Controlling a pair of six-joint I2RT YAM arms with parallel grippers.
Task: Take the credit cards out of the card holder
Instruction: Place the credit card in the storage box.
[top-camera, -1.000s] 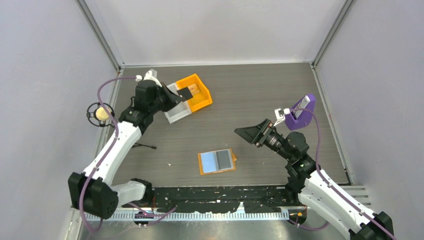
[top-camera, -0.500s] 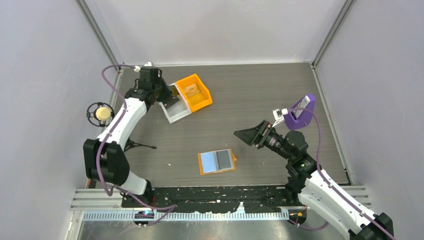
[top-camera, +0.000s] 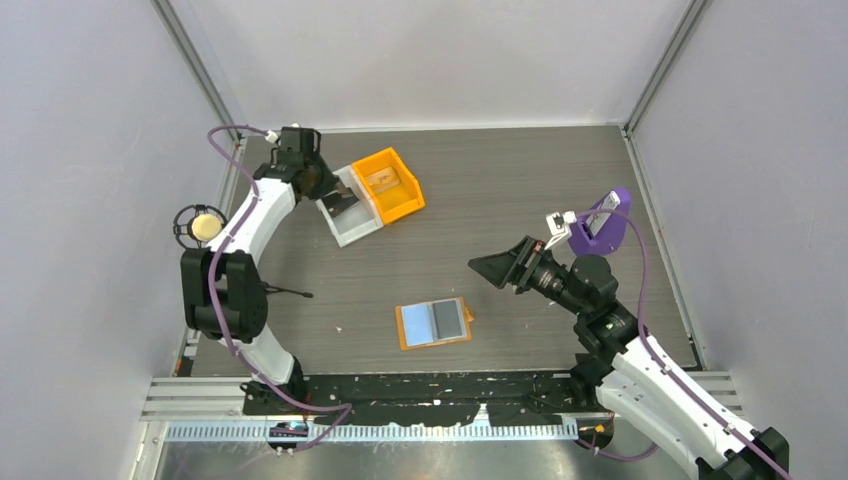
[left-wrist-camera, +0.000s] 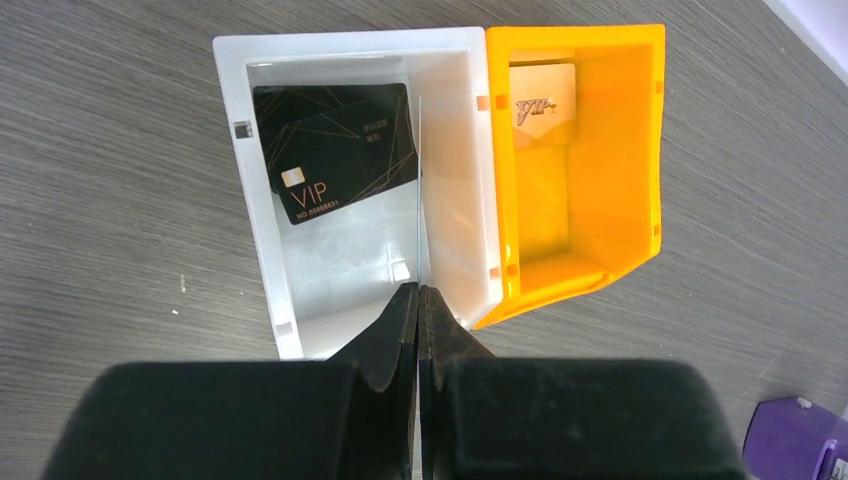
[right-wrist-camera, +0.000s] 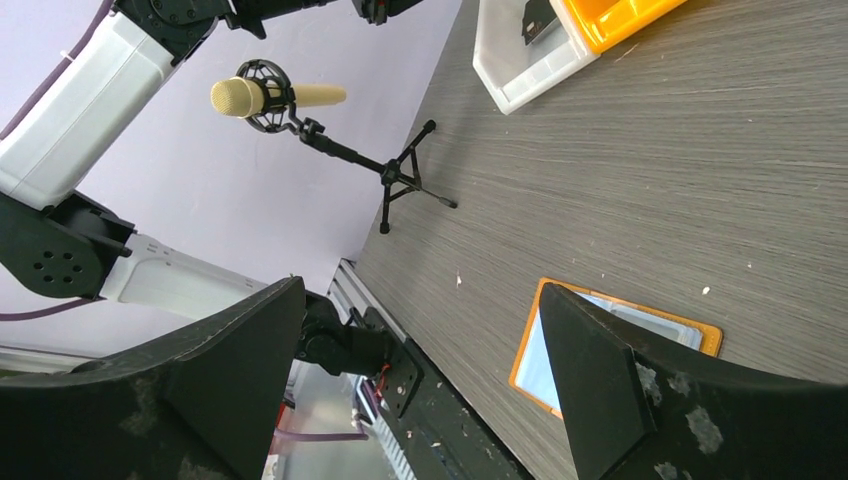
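The card holder (top-camera: 433, 323) lies open and flat on the table near the front, with a light blue left panel and a darker grey right one; the right wrist view shows part of it (right-wrist-camera: 668, 327). My left gripper (top-camera: 322, 186) hangs over the white bin (left-wrist-camera: 250, 200), shut (left-wrist-camera: 418, 290) on a credit card seen edge-on as a thin line. A black VIP card (left-wrist-camera: 335, 150) lies in the white bin. A cream VIP card (left-wrist-camera: 545, 100) lies in the orange bin (left-wrist-camera: 630, 150). My right gripper (top-camera: 497, 270) hovers right of the holder, open and with nothing in it (right-wrist-camera: 420, 290).
The white bin (top-camera: 352, 222) and orange bin (top-camera: 392, 185) stand side by side at the back left. A purple stand (top-camera: 600, 225) is at the right wall. A microphone (top-camera: 205, 227) on a tripod stands at the left edge.
The left arm has swung back and left, turning its gripper down over the white bin with the card still in it. The right arm has hardly moved.
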